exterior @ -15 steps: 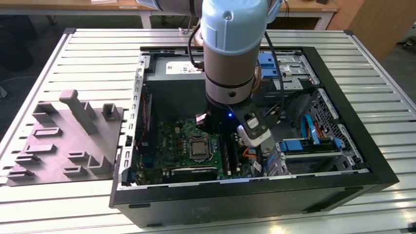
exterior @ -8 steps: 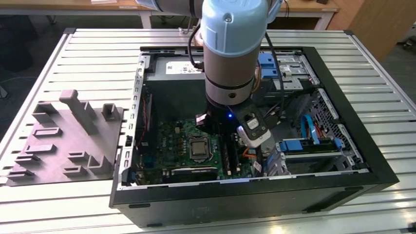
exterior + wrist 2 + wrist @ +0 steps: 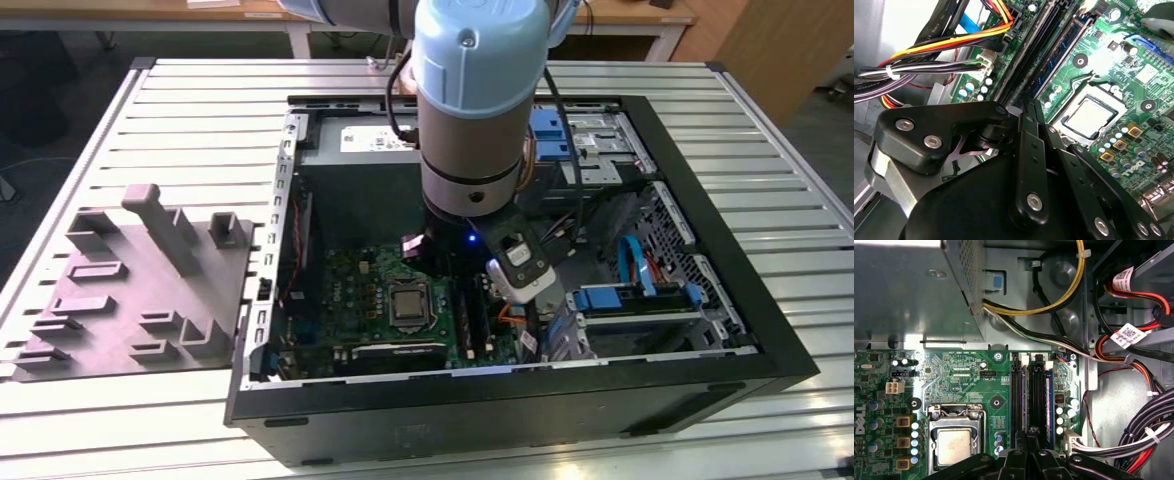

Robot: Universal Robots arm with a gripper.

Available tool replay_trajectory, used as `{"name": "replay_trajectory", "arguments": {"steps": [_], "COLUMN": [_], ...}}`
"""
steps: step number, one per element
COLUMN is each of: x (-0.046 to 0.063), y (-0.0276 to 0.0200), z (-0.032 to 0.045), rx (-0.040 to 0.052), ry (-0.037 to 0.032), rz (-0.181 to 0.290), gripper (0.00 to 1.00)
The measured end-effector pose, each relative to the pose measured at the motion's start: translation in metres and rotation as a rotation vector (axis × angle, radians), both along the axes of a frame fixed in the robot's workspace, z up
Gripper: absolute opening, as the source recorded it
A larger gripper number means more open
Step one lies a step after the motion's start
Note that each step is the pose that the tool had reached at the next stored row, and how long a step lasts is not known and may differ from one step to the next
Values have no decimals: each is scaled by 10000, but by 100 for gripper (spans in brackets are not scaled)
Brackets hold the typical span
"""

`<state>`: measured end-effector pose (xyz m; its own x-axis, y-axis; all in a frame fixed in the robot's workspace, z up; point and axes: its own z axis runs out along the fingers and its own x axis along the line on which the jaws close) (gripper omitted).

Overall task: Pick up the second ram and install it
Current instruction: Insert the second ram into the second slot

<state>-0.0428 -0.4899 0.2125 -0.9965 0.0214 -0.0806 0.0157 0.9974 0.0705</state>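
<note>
Jaws drawn together, tips down over the memory slots point(image 3: 1038, 400) inside the open computer case point(image 3: 534, 395).

In the second wrist view my gripper point(image 3: 1026, 109) shows its two black fingers point(image 3: 1026, 150) lying side by side. Whether a thin stick is pinched between them is hidden from me. My tips sit right at the near end of the slots on the green motherboard point(image 3: 954, 375), beside the processor socket point(image 3: 954, 445). One ram stick point(image 3: 1049, 400) with a bluish face stands seated in the slot on the side of the cable bundle point(image 3: 1134, 440), just beside my tips. I cannot tell whether it is the first or the second. In the exterior view, my arm point(image 3: 478, 110) reaches straight down into the case. A grey fixture tray point(image 3: 134, 280) lies on the slatted table point(image 3: 200, 120) at the exterior view's left, well apart from me.
</note>
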Motion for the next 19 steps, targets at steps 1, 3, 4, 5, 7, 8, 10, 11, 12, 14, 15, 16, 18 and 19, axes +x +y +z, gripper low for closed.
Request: {"name": "replay_trajectory", "arguments": {"steps": [1, 3, 4, 5, 7, 8, 10, 11, 12, 14, 15, 16, 18, 19], "x": [0, 1, 1, 1, 0, 0, 1, 1, 1, 1, 0, 1, 1, 1], "y": [0, 1, 1, 1, 1, 0, 1, 1, 1, 1, 1, 1, 3, 3], "z": [-1, -4, -4, -4, -9, -10, -10, -11, -11, -12, -12, -12, -17, -17], "rx": [0, 4, 5, 5, 6, 6, 7, 8, 8, 9, 8, 10, 21, 21], "ry": [0, -2, -2, -2, -2, -1, -2, -2, -2, -2, -3, -3, -7, -7], "rz": [0, 0, 0, 0, 0, 0, 0, 0, 0, 0, 0, 0, 1, 1], "gripper": [11, 11, 11, 11, 11, 11, 11, 11, 11, 11, 11, 11, 12, 18]}}
